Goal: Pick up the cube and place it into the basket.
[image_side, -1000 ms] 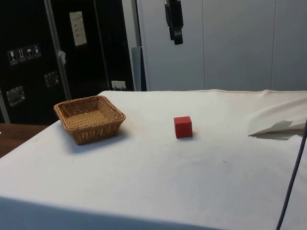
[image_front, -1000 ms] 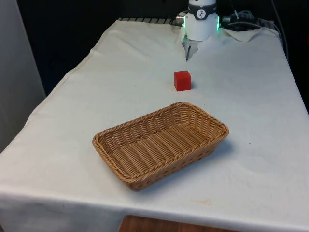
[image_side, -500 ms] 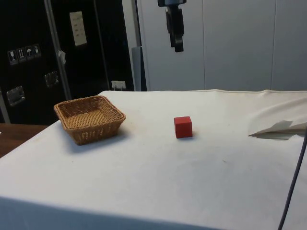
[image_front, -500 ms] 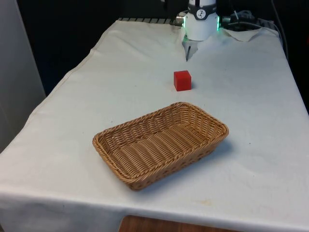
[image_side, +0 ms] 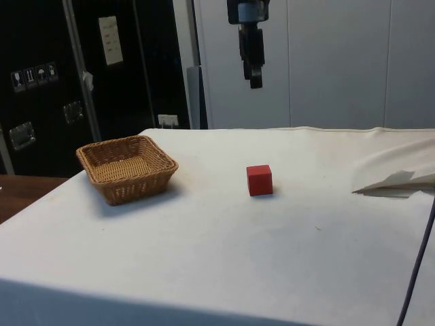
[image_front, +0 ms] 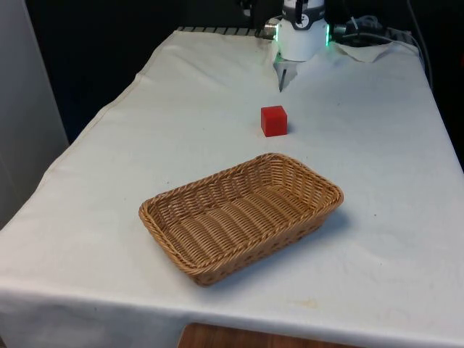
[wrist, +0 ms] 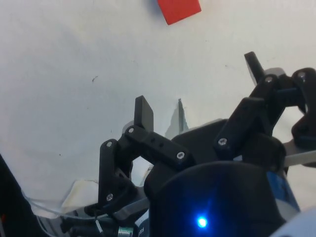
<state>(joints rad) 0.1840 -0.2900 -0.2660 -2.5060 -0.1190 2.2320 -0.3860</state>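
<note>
A red cube (image_front: 274, 120) stands on the white cloth, a little beyond the far corner of the wicker basket (image_front: 181, 250). In the side view the cube (image_side: 259, 180) is to the right of the basket (image_side: 102, 183), with a clear gap between them. My gripper (image_side: 255, 76) hangs high above the table, nearly over the cube and pointing down. In the wrist view the gripper (wrist: 199, 88) is open with nothing between its black fingers (wrist: 143, 111), and the cube (wrist: 178, 10) lies ahead of them on the cloth.
The robot's base (image_front: 301, 40) stands at the table's far end. A raised fold of cloth (image_side: 394, 180) lies near it. A dark cable (image_side: 416, 251) hangs by the table's edge in the side view.
In the side view the gripper has come down. Cube and basket have not moved.
</note>
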